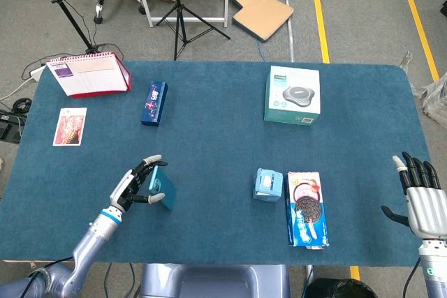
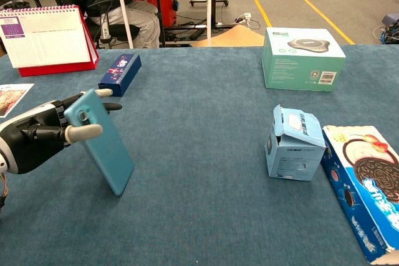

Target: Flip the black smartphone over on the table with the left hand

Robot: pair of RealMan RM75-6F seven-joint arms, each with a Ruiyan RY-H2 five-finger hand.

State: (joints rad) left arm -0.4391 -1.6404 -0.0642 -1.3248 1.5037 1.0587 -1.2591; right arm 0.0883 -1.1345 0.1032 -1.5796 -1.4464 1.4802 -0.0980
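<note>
A grey workshop floor with yellow tape lines, tripod legs and flat cardboard lies beyond a table covered in dark teal felt-like cloth. Near the front edge, toward the front-left corner, the smartphone stands on one short end with its long axis tilted well off vertical, top leaning toward the left edge. The face in view is its smooth, glossy light-blue back, with a round camera lens near the top corner. The left hand holds it there: the thumb lies across the blue back and the dark fingers reach round behind the upper edge, slightly fanned.

Toward the back-left corner sit a small dark-blue printed carton, a red-based desk calendar with spiral binding, and a flat photo card by the left edge. Right of centre, near the front edge, stands a pale-blue cardboard box with its flap up, just beside a long cookie package. A white-and-green box rests toward the back edge. The right hand hovers past the front-right corner, fingers straight and spread, holding nothing.
</note>
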